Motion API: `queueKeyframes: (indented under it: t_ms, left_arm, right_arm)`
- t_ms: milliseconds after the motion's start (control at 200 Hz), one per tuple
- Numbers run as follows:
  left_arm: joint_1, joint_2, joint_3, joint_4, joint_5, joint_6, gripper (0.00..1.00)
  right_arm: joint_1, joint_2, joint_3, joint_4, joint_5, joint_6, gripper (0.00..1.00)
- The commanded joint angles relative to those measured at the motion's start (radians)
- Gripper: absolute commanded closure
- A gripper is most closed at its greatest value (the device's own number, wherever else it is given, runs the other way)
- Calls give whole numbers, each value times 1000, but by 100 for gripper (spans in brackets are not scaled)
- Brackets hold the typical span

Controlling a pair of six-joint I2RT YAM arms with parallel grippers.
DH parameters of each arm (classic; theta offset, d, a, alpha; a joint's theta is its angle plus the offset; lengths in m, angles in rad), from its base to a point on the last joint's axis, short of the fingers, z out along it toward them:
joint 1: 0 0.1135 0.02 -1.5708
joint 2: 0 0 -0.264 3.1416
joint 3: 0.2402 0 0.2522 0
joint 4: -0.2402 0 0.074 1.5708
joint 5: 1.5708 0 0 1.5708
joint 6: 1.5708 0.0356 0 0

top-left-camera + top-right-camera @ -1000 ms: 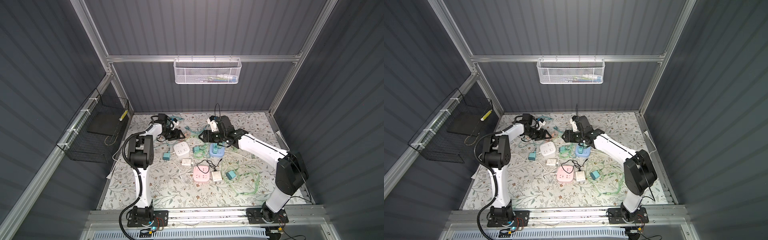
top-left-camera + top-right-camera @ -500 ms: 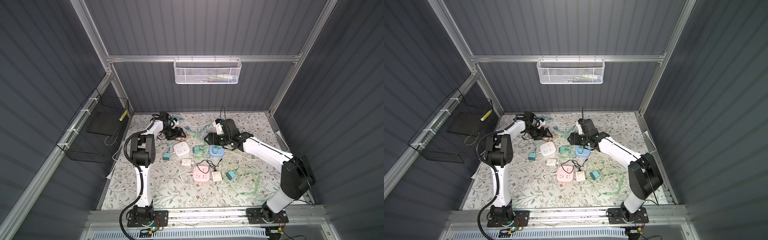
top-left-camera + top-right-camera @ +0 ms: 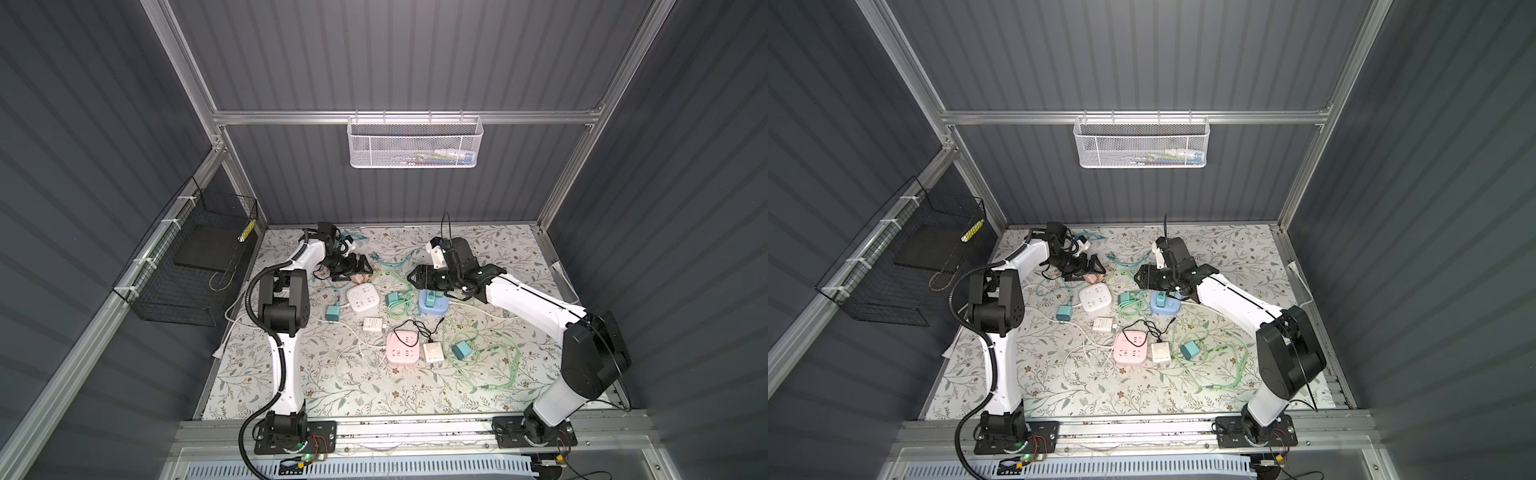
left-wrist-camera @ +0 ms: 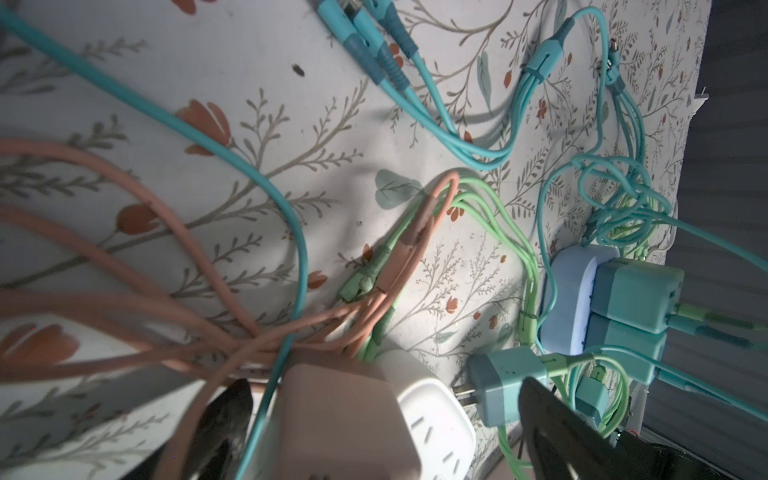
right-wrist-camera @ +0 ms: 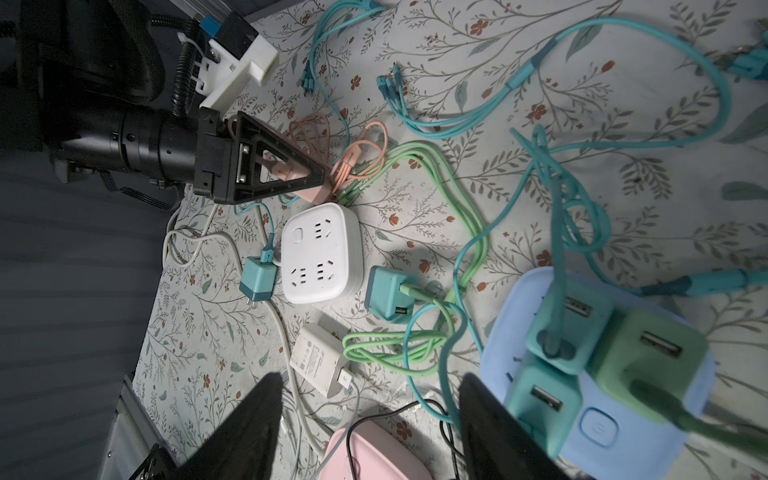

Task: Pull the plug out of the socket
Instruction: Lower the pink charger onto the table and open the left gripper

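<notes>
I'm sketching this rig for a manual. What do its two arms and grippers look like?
Both are alike: the left arm and right arm have white shells and bulky black joints. A black corrugated hose loops along the left one; a thin black cable runs along the right. The left gripper and right gripper are black, with fingers shaped as open triangular frames.

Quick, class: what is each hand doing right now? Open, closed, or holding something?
Left hand: open around the pink plug, not gripping it.
Right hand: open, holding nothing.
</notes>
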Motion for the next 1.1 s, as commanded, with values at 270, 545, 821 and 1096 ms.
queueKeyframes:
  t_ms: [270, 545, 821, 1096]
  left_arm:
    - [3, -121, -40, -63, -113, -11, 0]
    - [6, -221, -117, -39, -282, -31, 0]
    - [29, -310, -179, -50, -426, -37, 0]
    - [23, -380, -211, -31, -424, -30, 0]
  right_arm:
    - [-4, 7, -15, 18, -6, 10, 32]
    - [-5, -1, -30, 18, -8, 9, 32]
    - [-10, -33, -66, 11, 8, -3, 31]
    - [-12, -118, -124, 48, -9, -17, 32]
